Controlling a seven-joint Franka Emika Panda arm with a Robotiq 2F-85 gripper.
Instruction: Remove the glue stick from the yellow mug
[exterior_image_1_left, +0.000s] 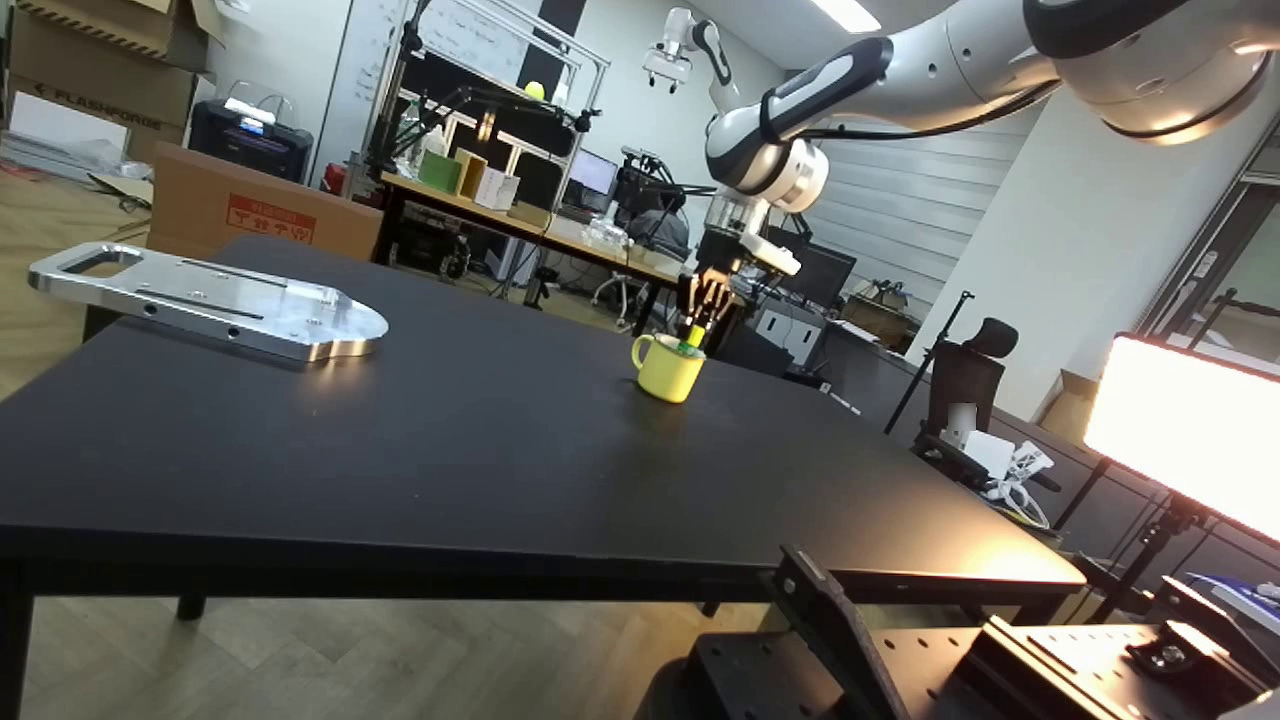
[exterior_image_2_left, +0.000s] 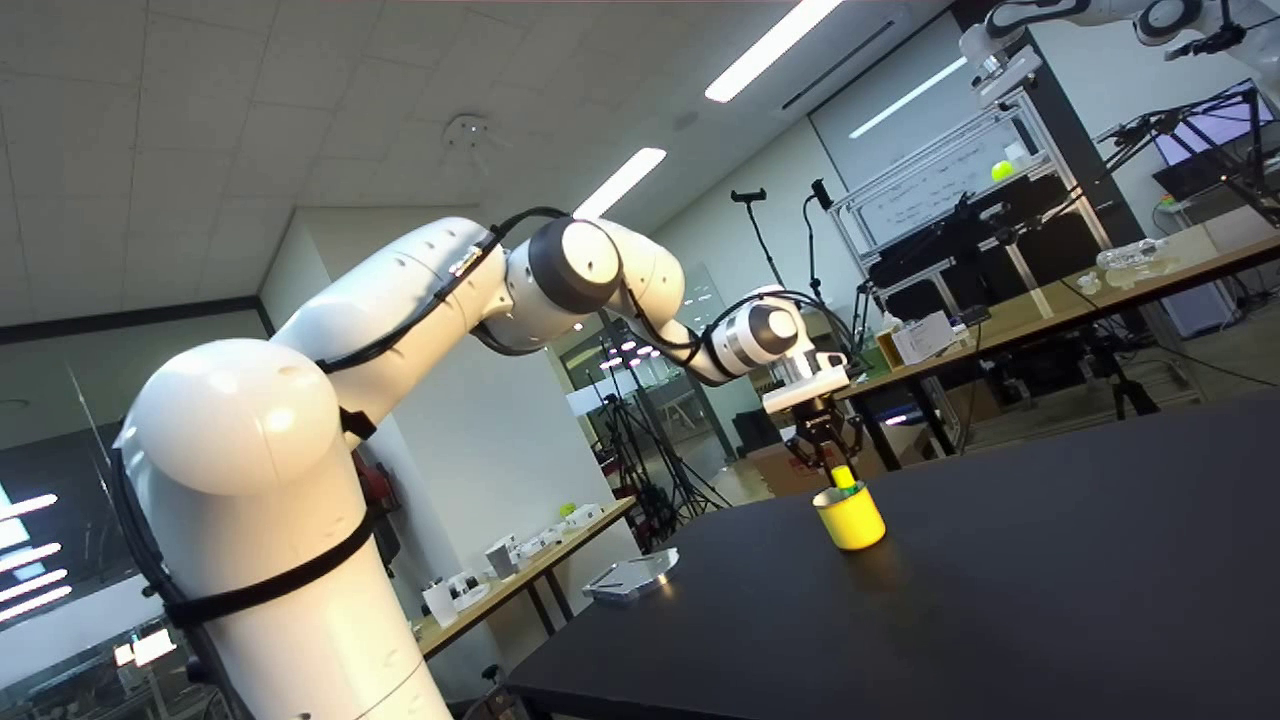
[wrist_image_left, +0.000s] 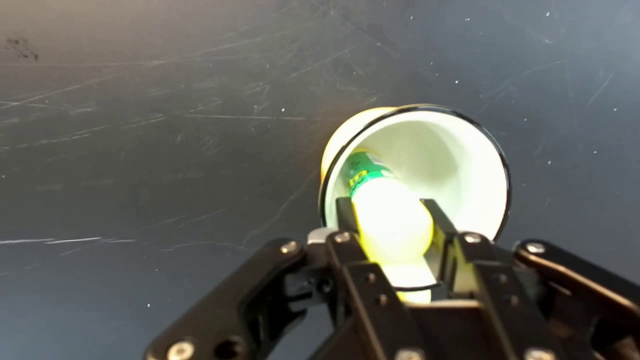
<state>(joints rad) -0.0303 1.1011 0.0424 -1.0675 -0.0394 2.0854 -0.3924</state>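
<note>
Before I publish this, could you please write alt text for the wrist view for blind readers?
A black gripper straddles the washed-out yellow top of a glue stick inside a yellow mug with a white interior and black rim; whether it grips is unclear. Below lies a scratched dark table.

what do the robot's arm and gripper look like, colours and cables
The arm is glossy white and rounded, with dark grey joint bands and a silver-coloured section at the wrist. A black cable runs along it, and black straps wrap around it. The gripper is black, with angular hinged links, flat fingers and shiny screw heads.
</note>
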